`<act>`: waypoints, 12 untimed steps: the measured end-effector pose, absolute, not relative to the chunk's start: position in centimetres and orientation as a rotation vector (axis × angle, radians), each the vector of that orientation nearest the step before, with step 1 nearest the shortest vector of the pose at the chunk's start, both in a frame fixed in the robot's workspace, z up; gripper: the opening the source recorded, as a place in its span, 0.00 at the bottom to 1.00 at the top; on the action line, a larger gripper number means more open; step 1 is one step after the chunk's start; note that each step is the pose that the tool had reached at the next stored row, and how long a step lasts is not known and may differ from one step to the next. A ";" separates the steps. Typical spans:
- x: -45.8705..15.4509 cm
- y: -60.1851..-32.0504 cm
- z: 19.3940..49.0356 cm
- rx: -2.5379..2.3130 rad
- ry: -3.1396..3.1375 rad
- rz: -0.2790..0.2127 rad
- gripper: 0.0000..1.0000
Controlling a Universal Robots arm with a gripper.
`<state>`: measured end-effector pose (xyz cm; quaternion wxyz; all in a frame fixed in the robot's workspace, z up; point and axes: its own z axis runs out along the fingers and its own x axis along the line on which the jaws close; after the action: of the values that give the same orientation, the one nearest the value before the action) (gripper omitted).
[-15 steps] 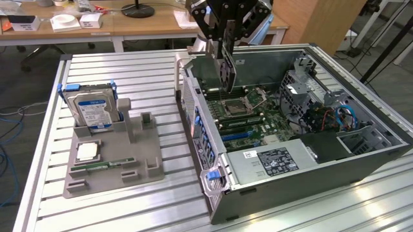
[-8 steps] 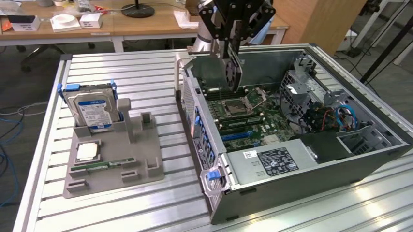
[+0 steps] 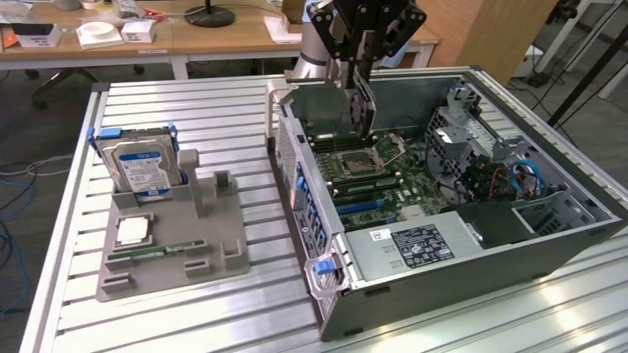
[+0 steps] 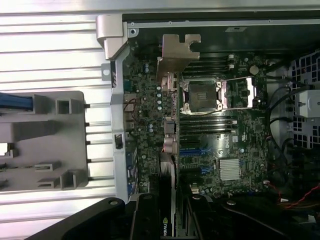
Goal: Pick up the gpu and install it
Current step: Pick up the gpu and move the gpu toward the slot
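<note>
Your pincer (image 3: 358, 79) is closed on the gpu (image 3: 365, 114) and holds it on its edge over the open computer case (image 3: 549, 243). So the picking up is done. The putting in is not done. The card hangs above the green board (image 3: 393, 184) inside, and the blue slots (image 4: 192, 150) are bare.

Gpu (image 3: 365, 110) upright (bracket-end to the side) above motherboard

gpu (image 4: 177, 57) with silver bracket and black cooler, dark green motherboard (image 4: 147, 100), blue-white label on hard drive (image 3: 140, 168), grey holder (image 3: 211, 235)
</note>
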<state>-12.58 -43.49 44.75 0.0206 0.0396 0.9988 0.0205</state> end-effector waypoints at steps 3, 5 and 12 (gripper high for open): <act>-12.3 -43.5 44.8 0.123 3.097 0.064 0.26; -12.1 -43.5 44.8 0.123 3.097 0.064 0.26; -11.9 -43.5 44.8 0.123 3.097 0.064 0.26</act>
<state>-11.91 -43.48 44.75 0.0206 0.0396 0.9988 0.0205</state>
